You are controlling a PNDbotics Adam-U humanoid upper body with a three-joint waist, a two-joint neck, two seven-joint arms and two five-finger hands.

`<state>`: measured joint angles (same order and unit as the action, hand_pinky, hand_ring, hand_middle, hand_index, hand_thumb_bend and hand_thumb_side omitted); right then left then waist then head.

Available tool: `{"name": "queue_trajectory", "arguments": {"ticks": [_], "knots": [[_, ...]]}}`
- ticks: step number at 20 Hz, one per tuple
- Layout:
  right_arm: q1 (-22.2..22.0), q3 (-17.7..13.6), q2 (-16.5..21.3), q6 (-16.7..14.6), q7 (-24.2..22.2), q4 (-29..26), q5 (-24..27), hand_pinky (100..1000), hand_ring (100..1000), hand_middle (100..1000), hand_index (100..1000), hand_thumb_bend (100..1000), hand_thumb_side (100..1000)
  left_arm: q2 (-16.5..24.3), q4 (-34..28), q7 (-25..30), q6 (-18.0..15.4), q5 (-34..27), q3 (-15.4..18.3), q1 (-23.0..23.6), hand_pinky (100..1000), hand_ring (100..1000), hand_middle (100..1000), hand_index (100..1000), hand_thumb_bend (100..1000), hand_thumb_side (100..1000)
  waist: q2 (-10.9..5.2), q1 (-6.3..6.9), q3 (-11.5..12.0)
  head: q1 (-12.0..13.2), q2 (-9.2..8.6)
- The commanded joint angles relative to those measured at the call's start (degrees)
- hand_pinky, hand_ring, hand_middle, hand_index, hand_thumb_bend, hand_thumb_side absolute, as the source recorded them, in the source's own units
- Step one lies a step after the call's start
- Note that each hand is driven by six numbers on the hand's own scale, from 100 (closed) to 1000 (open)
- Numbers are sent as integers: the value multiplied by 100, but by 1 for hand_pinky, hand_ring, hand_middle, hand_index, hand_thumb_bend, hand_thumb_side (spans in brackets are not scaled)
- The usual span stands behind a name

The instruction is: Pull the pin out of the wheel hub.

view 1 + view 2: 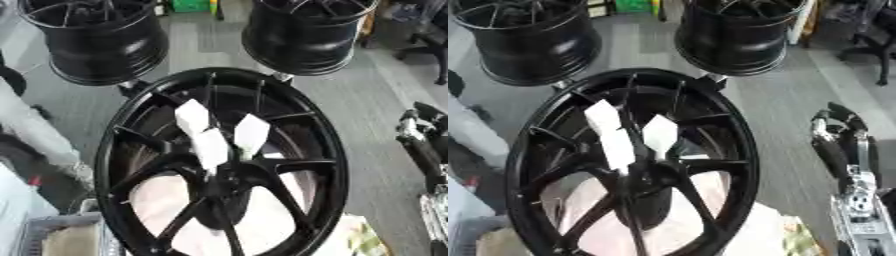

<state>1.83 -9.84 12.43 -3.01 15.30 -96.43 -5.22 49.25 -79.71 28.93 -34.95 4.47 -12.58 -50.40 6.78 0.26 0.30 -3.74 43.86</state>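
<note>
A large black spoked wheel (223,165) stands before me, tilted toward the camera. Three white flat-headed pins stick out of its hub (219,182): one upper left (192,117), one upper right (251,134), one lower in the middle (212,149). My right hand (840,137) shows at the right edge, black fingers relaxed and pointing up, holding nothing. It is well apart from the wheel's rim, and its silver forearm (857,210) runs down to the lower right corner. My left hand shows in neither view.
Two more black wheels stand behind, at back left (101,37) and back right (306,32). A grey crate (61,235) sits at the lower left, below a white shape (35,135). A chair base (433,40) is at far right.
</note>
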Motion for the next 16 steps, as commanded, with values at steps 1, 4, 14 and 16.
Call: {"name": "queue_trajectory", "arguments": {"ticks": [1,4,14,16], "knots": [[14,3,176,-8,-21,-45,-52,568,609,701,813,100,440,-166,324,965,-1088,209,-421,-455,766,739,724,834,192,335,-95,19,-16,-11,26],[-3,6,186,-9,-27,-39,-54,568,609,701,813,100,439,-651,768,1347,-1373,459,-747,-871,781,764,747,860,214,360,-117,36,-28,-16,26],[-9,21,203,-20,-49,-18,-57,568,609,700,811,100,438,-1815,1055,2288,-1701,1016,-1682,-1531,817,801,802,901,383,431,-139,127,-146,49,26],[-8,25,201,-23,-52,-14,-54,568,609,700,811,100,439,-1911,993,2300,-1701,1168,-1884,-1524,817,801,800,893,399,404,-143,155,-158,46,26]]}}
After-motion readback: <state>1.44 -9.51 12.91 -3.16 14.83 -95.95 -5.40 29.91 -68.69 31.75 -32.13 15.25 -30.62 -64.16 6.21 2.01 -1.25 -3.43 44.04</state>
